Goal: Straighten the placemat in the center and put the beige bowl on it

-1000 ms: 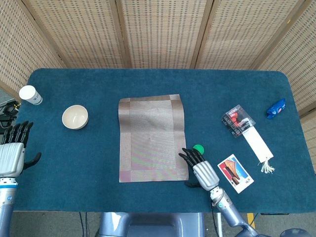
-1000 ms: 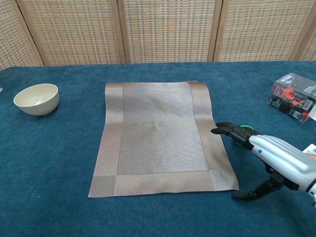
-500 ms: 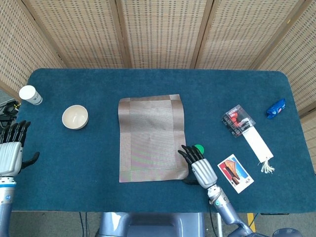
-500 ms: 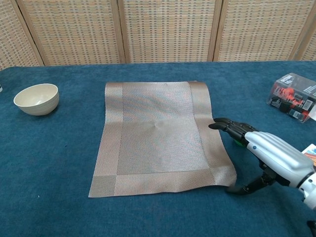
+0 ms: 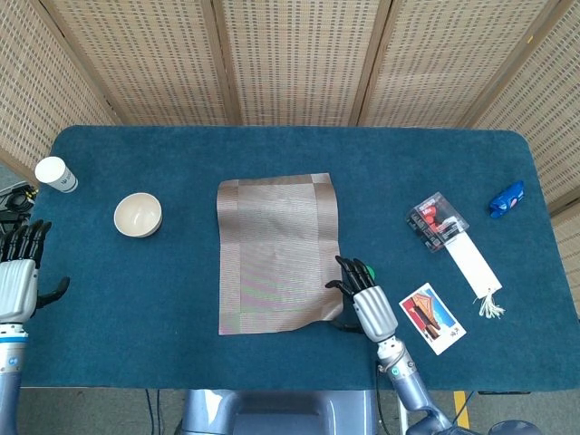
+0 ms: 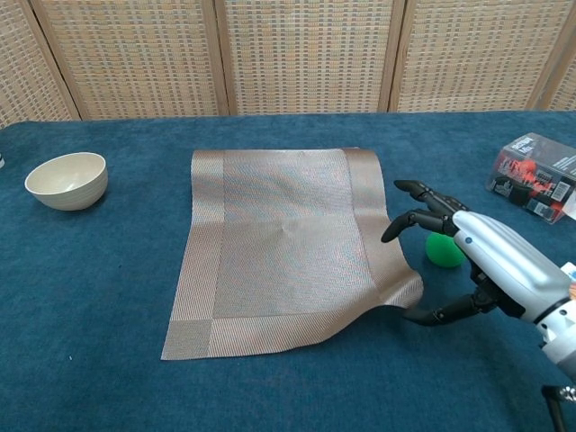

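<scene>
Woven wicker screens, blue table

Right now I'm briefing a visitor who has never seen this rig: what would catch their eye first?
The woven placemat in the middle of the blue table, its near right corner lifted where the right hand's thumb pushes it. Next, the beige bowl sitting alone at the left, and a small green object beside the right hand.

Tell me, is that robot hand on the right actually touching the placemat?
Touching. In the chest view the right hand has its thumb under the placemat's near right corner, which curls up off the table against it.
</scene>
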`<state>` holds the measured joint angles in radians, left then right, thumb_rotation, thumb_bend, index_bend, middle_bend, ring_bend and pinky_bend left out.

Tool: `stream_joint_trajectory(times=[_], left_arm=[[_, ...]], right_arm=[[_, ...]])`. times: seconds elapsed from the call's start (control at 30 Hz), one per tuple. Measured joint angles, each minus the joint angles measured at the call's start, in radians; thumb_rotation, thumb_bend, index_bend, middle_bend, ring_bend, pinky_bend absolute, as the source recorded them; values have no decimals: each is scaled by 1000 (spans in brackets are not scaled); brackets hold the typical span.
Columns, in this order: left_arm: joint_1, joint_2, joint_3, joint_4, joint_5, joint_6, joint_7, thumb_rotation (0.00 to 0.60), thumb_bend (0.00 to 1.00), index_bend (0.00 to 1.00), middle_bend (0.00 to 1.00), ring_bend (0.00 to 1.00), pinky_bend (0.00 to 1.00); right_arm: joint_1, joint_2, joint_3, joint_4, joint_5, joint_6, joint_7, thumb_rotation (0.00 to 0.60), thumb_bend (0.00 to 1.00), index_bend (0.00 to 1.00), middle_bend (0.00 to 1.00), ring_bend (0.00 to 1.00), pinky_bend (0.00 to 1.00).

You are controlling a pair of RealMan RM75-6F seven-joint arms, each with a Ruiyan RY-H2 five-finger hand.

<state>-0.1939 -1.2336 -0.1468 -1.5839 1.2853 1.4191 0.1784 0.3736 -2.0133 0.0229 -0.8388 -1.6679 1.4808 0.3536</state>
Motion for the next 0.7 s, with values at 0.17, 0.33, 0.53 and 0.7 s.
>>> stream_joint_trajectory(times=[0.17,0.33,0.53,0.7], left_arm=[[0,2,-4,-7,-14,-4,8,600,291,0,0,0,0],[-1,3,-6,-9,-21,-10,10,600,290,0,0,0,0],[-2,4,-6,-9,-25,-14,8,600,291,0,0,0,0],[-1,5,-7,-10,-26,-13,5,600,291,0,0,0,0]], right_arm=[[-1,-23,14,16,12,11,24,600,251,522,165,0,0],[2,-36,21,30,20,17,38,600,251,584,221,22,0],[5,-41,18,34,22,15,46,600,321,598,227,28,0],[5,-45,12,38,22,13,49,600,477,611,227,31,0]])
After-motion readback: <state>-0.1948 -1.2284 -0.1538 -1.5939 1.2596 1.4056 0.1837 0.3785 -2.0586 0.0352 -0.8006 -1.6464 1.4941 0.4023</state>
